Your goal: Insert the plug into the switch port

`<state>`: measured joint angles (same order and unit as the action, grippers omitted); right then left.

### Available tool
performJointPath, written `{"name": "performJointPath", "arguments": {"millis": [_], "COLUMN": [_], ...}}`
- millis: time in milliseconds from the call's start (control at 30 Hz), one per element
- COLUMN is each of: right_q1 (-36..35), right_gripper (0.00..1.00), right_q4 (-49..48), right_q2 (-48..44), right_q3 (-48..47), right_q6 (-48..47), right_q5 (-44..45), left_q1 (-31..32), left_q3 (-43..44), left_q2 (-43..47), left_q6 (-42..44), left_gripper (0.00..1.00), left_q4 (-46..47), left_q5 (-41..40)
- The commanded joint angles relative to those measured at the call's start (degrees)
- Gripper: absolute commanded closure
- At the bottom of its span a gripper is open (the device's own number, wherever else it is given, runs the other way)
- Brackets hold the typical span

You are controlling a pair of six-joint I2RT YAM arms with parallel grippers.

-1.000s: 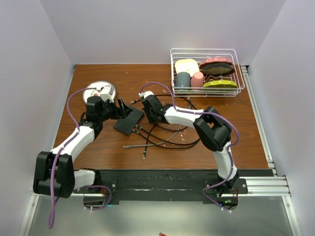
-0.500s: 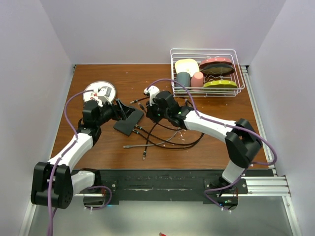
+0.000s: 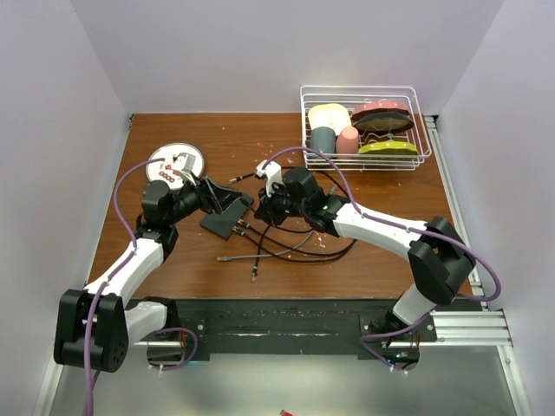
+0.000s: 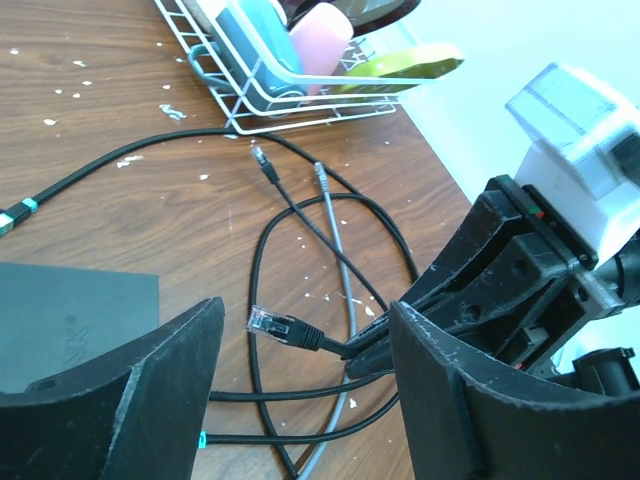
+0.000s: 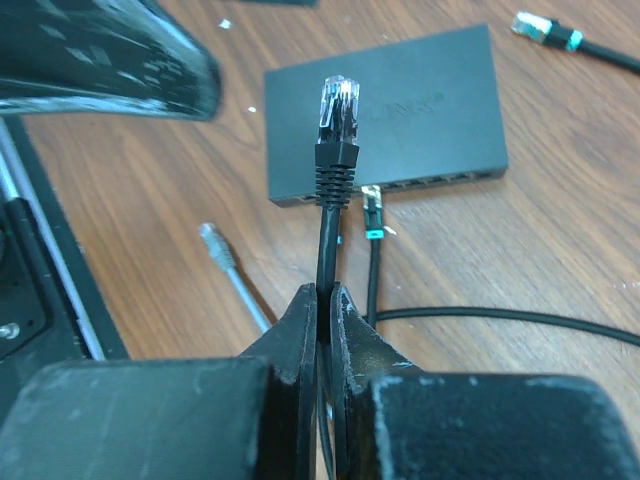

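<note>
Approach stage, by the look of it: plug [image 5: 338, 105] up in the air, not yet in any socket. Pinched by the right gripper [image 5: 322, 300], jaws closed tight on the black cable [image 5: 326, 235] just below the ribbed boot, clear tip standing past the fingertips and pointing toward the switch [image 5: 390, 110]. Switch lying flat on the table [image 3: 390, 173], left of the middle, turned at a slant, socket row [image 5: 400, 185] along the edge facing right and near. Left gripper [image 3: 214, 195] at the far-left end of the switch, jaws spread wide around the plug that the right gripper holds; hard to tell whether touching the box.

To do this step well: first square the plug to the socket edge, long axis straight into one opening, then lower to socket height before going forward. Check the latch tab side against the socket; not readable from here. Choose an opening away from the plug [image 5: 372, 212] with the teal band, already seated in the socket row and likely to snag. Probably a light box on smooth wood, so brace its far edge with the left gripper against sliding. Push slowly and straight, minding the bend in the cable between grip and boot. Ease off once seated.
</note>
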<state>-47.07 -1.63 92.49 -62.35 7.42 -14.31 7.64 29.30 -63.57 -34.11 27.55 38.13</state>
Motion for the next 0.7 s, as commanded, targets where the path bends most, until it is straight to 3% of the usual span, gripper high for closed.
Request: {"name": "performJointPath", "arguments": {"millis": [0, 300, 533, 667], "right_q1": [0.22, 0.14, 0.22, 0.14], "right_gripper": [1.0, 1.0, 1.0, 1.0], "right_q4": [-3.38, -3.99, -4.08, -5.14], "right_q2": [-3.36, -5.12, -5.74, -6.35], "right_q3": [-0.49, 0.21, 0.21, 1.0], "right_q6": [-1.18, -0.92, -0.56, -0.13], "right_q5": [-3.01, -4.77, -5.29, -5.56], "left_q1": [0.27, 0.27, 0.27, 0.27], "left_q3": [-0.38, -2.67, -3.19, -3.19], "left_q2": [-0.58, -3.66, -3.84, -4.72], "left_q6": [-2.45, -7.11, -7.11, -7.9], "left_gripper": [0.31, 0.4, 0.47, 0.6], "left_q4": [4.7, 12.95, 13.67, 15.07], "left_q5": [2.12, 5.46, 6.43, 7.48]}}
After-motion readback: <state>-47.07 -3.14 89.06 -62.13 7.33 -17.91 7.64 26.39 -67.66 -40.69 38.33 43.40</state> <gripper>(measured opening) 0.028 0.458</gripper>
